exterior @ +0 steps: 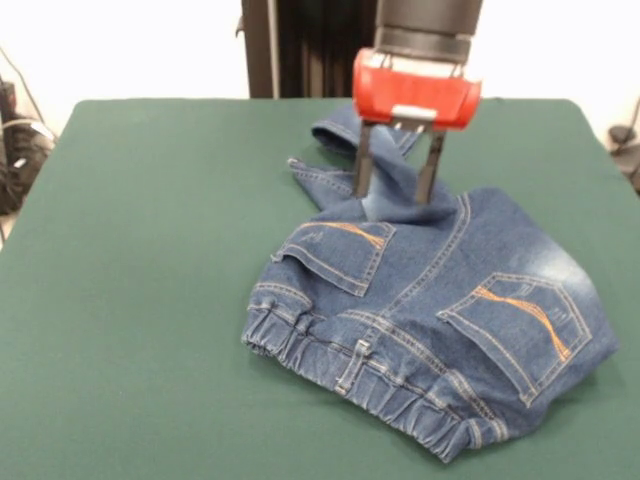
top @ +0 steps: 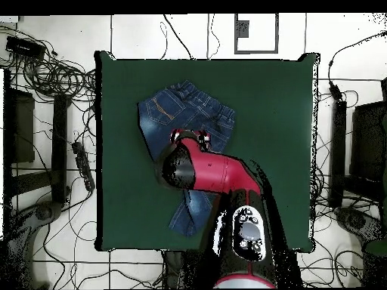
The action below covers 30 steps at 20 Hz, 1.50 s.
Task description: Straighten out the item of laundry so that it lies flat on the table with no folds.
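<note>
Jeans (exterior: 440,310) bunched mid-bench (exterior: 140,300), legs folded under toward the far side. Soft, heavyish denim, not slippery. Pincer (exterior: 395,190) spread, tips above cloth; best pinched at a leg hem.

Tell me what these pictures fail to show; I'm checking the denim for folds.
- Front view: the claw stands open over the crumpled blue denim jeans; whether its tips touch the cloth is unclear.
- Overhead view: the red and black arm covers the jeans' middle.
- Both views: the legs lie bunched on the dark green felt table, their undersides hidden.
</note>
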Tool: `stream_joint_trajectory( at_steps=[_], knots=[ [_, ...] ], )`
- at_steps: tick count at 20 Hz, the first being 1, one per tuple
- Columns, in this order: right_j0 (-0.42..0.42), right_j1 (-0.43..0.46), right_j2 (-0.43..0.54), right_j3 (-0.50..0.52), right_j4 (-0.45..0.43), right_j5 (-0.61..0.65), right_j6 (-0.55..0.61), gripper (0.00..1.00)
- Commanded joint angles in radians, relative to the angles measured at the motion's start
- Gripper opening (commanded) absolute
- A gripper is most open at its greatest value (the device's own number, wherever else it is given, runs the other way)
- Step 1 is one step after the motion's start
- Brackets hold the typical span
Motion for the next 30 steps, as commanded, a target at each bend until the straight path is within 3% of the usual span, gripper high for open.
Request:
stream_joint_trajectory(
  at_steps=[1, 10, 25, 30],
  knots=[
    [-0.032, 0.122, 0.036, -0.073, 0.039, 0.093, 0.146, 1.0],
    [-0.079, 0.218, 0.065, -0.095, 0.028, -0.013, 0.161, 1.0],
    [-0.119, 0.39, 0.098, -0.229, 0.066, -0.133, 0.203, 1.0],
    [-0.129, 0.409, 0.111, -0.244, 0.083, -0.169, 0.218, 1.0]
  ],
)
